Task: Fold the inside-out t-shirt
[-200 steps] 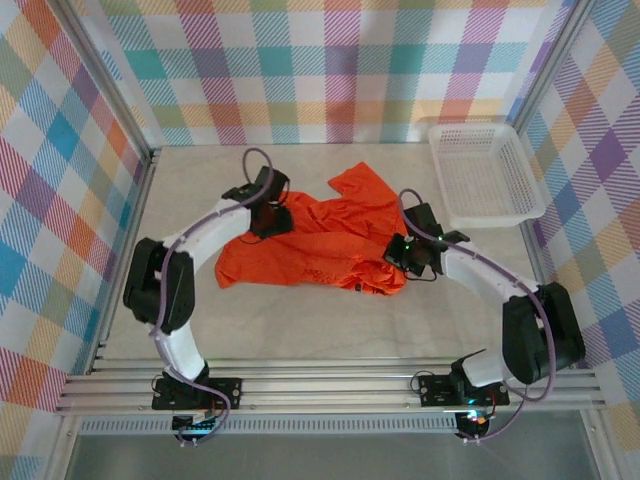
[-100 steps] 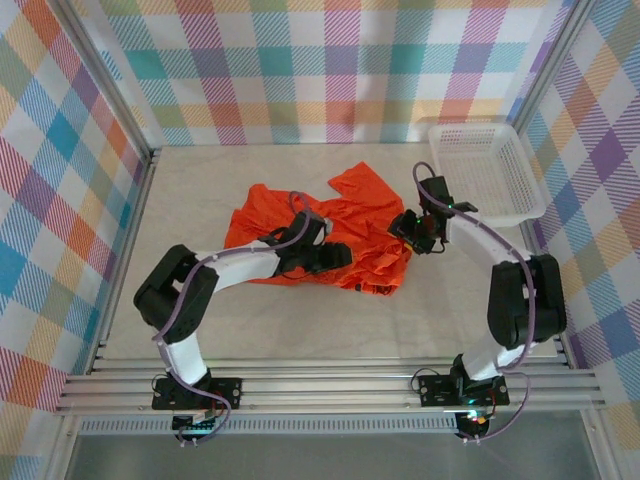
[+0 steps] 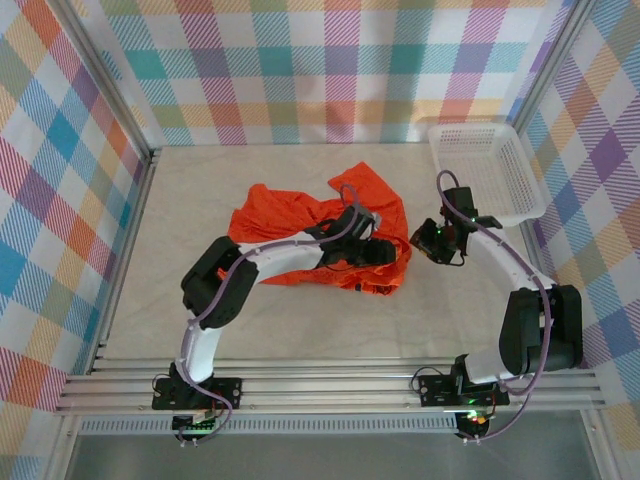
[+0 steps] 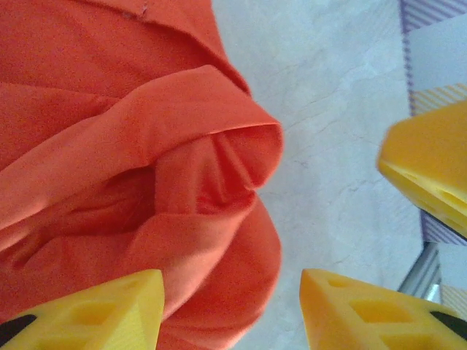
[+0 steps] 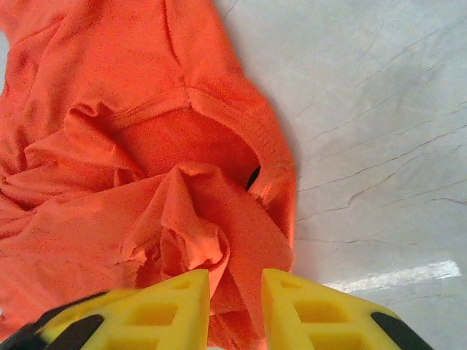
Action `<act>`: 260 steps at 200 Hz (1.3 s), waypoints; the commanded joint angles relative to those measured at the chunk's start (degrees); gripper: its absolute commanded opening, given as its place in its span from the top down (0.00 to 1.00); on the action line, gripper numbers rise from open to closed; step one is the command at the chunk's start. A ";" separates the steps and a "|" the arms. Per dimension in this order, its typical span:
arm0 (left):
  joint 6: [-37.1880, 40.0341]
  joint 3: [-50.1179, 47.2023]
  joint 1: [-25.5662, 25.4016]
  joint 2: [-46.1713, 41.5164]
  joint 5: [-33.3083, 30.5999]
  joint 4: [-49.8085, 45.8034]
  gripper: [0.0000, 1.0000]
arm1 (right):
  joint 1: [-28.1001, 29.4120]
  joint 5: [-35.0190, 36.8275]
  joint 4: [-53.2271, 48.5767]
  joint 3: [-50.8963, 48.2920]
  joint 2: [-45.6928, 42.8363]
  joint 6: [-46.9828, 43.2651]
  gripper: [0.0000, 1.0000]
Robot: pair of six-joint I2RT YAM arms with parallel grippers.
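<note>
Yellow fingers of the left gripper (image 4: 232, 292) are standing well apart, clamping nothing, over the crumpled bright orange-red thin-fabric t-shirt (image 3: 275, 215). The shirt is lying mid-table on the pale marbled tabletop (image 3: 300, 330), its middle partly hidden under the left arm. The right gripper (image 5: 235, 281) is hovering at the shirt's right edge with its fingers nearly together; whether they are pinching fabric is hard to make out. A white plastic mesh basket (image 3: 490, 175) is sitting at the far right.
</note>
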 commanded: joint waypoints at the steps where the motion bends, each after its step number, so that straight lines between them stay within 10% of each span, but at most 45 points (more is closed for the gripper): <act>1: 1.33 3.51 -0.32 3.62 -2.45 -6.01 0.48 | 0.20 -3.30 1.01 0.42 0.99 -1.07 0.74; 29: 1.32 6.40 -0.64 6.50 -2.80 -7.43 0.54 | 0.25 -5.63 2.95 0.83 3.23 -0.78 0.73; 63: 1.46 7.05 -0.82 7.48 -3.09 -8.15 1.00 | 1.21 -8.49 4.76 2.80 9.19 -1.12 0.71; 162: 2.13 5.92 -0.95 3.63 -4.51 -9.58 1.00 | 6.44 -6.68 5.36 6.77 16.26 -0.62 0.65; 188: 2.71 5.11 -0.98 1.47 -5.59 -11.54 1.00 | 6.47 -5.94 5.63 7.58 17.21 -0.32 1.00; 260: 5.03 -12.32 -0.98 -17.79 -17.05 -13.30 1.00 | -1.18 -3.14 0.30 10.72 11.77 -2.08 1.00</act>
